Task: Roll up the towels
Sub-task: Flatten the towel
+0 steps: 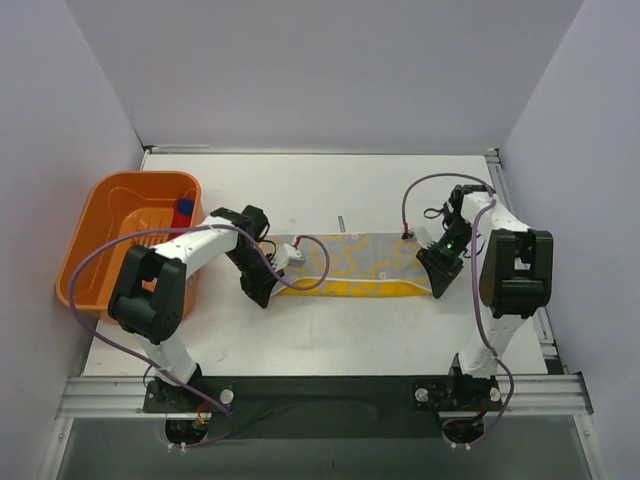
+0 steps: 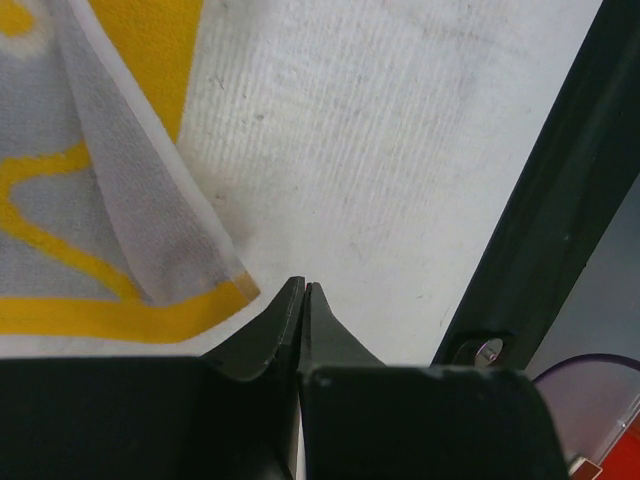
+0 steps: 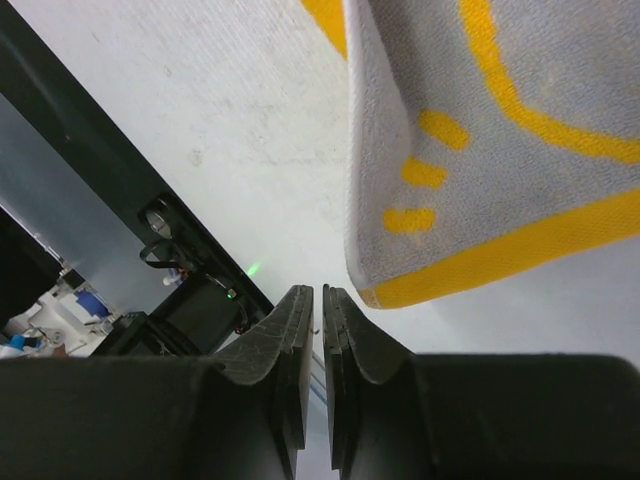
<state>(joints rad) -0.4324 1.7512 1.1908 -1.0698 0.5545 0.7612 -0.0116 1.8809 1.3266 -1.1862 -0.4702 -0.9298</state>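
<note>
While the long soft cloth towel (image 1: 350, 262), pale grey with wavy yellow lines and a yellow border, lies stretched flat across the middle of the white desk (image 1: 300, 190), both arms sit low at its two short ends. The left jaws are clenched tight, black fingertips (image 2: 288, 305) pressed together with nothing between them, just beside the towel's near left corner and not on it. Look at that corner: a pale flap (image 2: 150, 200) is turned over onto the patterned face, with the yellow hem showing below it. Over on the other side, the right jaws are slightly open, with a narrow gap between the fingertips (image 3: 295, 310) and no cloth in them. The towel's near right corner, with three short yellow dashes (image 3: 420, 175) by the border, sits just beside those tips. Off to the left, an orange plastic tub (image 1: 90, 240) stands apart from the towel.
</note>
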